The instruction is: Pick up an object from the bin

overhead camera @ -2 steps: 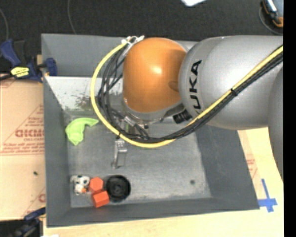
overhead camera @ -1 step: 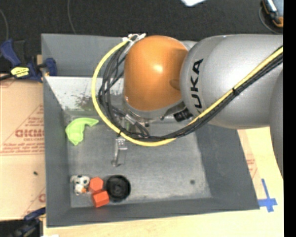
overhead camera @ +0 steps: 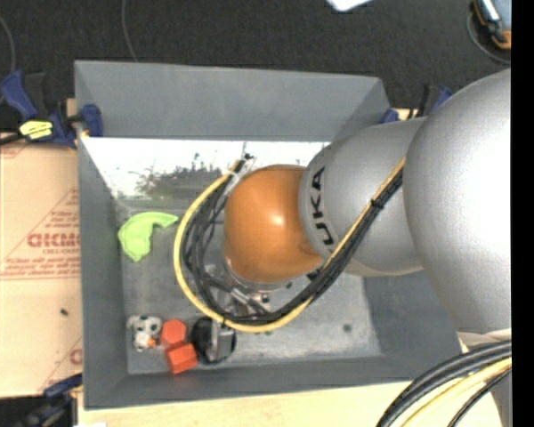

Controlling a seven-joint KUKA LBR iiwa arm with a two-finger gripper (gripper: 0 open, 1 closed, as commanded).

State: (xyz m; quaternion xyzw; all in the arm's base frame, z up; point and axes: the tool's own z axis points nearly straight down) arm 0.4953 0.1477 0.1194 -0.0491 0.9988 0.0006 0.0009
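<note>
1. The grey arm (overhead camera: 445, 194) reaches in from the right, its wrist capped by a rounded orange cover (overhead camera: 262, 225) looped with yellow and black cables (overhead camera: 191, 238).
2. The grey metal bin (overhead camera: 231, 105) sits on a light surface (overhead camera: 249, 25); its floor is speckled and its far wall is smudged with dark marks.
3. The end effector (overhead camera: 240, 296) hangs under the cover over the middle of the bin floor; whether it is released or clenched cannot be told.
4. A curved, bright green piece (overhead camera: 147, 232) lies by the left wall, well apart from the wrist.
5. In the near left corner a black piece (overhead camera: 212, 341) lies nearest the end effector, just beside an orange-red block (overhead camera: 182, 358).
6. An orange ball (overhead camera: 173, 331) and a small white-and-black thing (overhead camera: 142, 330) lie to its left.
</note>
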